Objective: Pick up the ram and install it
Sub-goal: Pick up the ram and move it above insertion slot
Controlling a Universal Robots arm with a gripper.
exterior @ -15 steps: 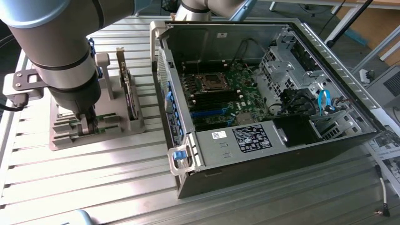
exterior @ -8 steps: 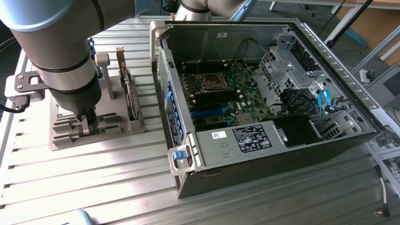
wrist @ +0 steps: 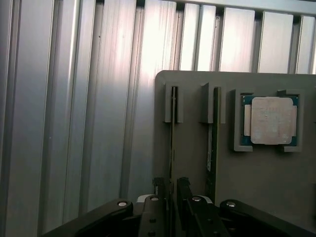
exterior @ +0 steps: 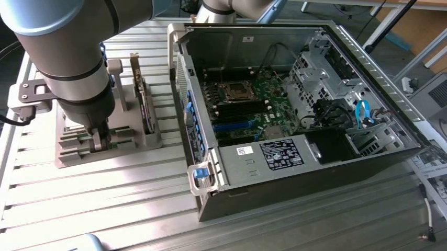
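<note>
Claw (wrist: 171,183): open a little, one finger on each side of the ram.
Ram (wrist: 173,123): standing on edge in a slot of the grey holder (wrist: 192,148).
Holder: on the ribbed table (wrist: 98,123).

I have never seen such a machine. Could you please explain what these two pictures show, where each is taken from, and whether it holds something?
The machine is a robot arm with two jaws at its end. The exterior view comes from a camera off the arm; the wrist view comes from a camera on its wrist, looking past the jaws. On the metal table stand an open computer case and a grey holder. The holder carries a processor chip and thin boards on edge. The jaws stand open on either side of one, the ram; nothing is lifted yet.
</note>
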